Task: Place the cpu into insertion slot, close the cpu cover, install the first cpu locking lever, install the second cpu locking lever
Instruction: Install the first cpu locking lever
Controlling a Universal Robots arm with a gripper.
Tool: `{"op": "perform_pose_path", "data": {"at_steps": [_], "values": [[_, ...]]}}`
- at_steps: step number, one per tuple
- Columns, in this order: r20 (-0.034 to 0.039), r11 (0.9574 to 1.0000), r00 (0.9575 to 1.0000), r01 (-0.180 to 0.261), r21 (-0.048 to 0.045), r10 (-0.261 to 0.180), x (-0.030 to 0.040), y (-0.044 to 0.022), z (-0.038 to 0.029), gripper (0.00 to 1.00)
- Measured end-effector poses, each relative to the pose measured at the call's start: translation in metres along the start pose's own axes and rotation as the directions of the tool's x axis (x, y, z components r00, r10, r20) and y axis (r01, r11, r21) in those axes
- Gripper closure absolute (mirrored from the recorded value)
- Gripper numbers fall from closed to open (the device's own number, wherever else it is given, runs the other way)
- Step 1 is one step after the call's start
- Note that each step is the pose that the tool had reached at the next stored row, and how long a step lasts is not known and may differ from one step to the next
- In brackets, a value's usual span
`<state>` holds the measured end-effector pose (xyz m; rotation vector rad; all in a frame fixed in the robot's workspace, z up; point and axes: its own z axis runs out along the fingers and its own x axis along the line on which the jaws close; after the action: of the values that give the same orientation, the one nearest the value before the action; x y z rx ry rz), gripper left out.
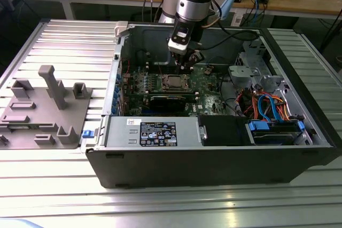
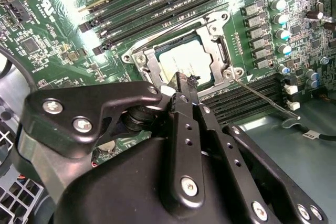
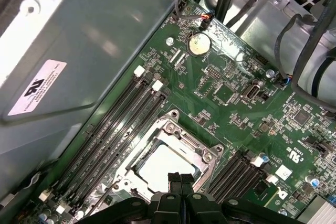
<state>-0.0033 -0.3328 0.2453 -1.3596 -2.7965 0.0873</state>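
The cpu (image 2: 185, 62) lies flat with its silvery top up in the insertion slot, which hides the contact field. It also appears pale and square as the cpu (image 3: 164, 165) and small as the cpu (image 1: 175, 82) on the green board. The cpu cover (image 2: 143, 59) lies down around it as a metal frame, the same cpu cover (image 3: 181, 129) in the first wrist view. A thin wire locking lever (image 2: 260, 97) sticks out sideways from one socket corner. My gripper (image 3: 180, 180) hangs just above the socket's edge, shut with nothing between the fingers; the gripper (image 1: 186, 63) sits inside the open case.
Long memory slots (image 2: 157, 3) run along both sides of the socket. The case wall (image 3: 94, 40) stands close beside them. A black block (image 1: 168, 100), a power supply (image 1: 155, 132) and a cable bundle (image 1: 267, 105) fill the case. A grey fixture (image 1: 45, 105) sits at the exterior view's left.
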Motion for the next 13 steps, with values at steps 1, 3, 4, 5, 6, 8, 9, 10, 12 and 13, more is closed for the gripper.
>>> {"op": "perform_pose_path", "data": {"at_steps": [1,3,4,5,6,8,9,10,12,13], "values": [[-0.0009,1.0000,1.0000,0.002,-0.0008,-0.002,0.0000,0.0000,0.0000,0.89],[-0.0071,0.9999,0.9999,0.009,-0.0060,-0.009,-0.0001,-0.0001,0.0000,0.89],[-0.0097,0.9999,0.9999,0.012,-0.0083,-0.013,0.0000,-0.0001,0.0000,0.89],[-0.0096,0.9998,0.9998,0.016,-0.0083,-0.016,-0.0001,-0.0001,0.0000,0.89],[-0.0091,0.9997,0.9997,0.022,-0.0082,-0.022,-0.0001,-0.0001,-0.0001,0.89],[-0.0086,0.9995,0.9995,0.031,-0.0082,-0.031,-0.0001,-0.0001,-0.0001,0.89],[-0.0084,0.9994,0.9994,0.033,-0.0082,-0.034,-0.0001,-0.0001,-0.0001,0.89],[-0.0083,0.9993,0.9993,0.035,-0.0081,-0.035,-0.0001,-0.0001,-0.0001,0.89],[-0.0081,0.9992,0.9992,0.039,-0.0081,-0.039,-0.0001,0.0000,-0.0001,0.89],[-0.0079,0.9991,0.9991,0.042,-0.0081,-0.042,-0.0001,-0.0001,0.0000,0.89]]}}
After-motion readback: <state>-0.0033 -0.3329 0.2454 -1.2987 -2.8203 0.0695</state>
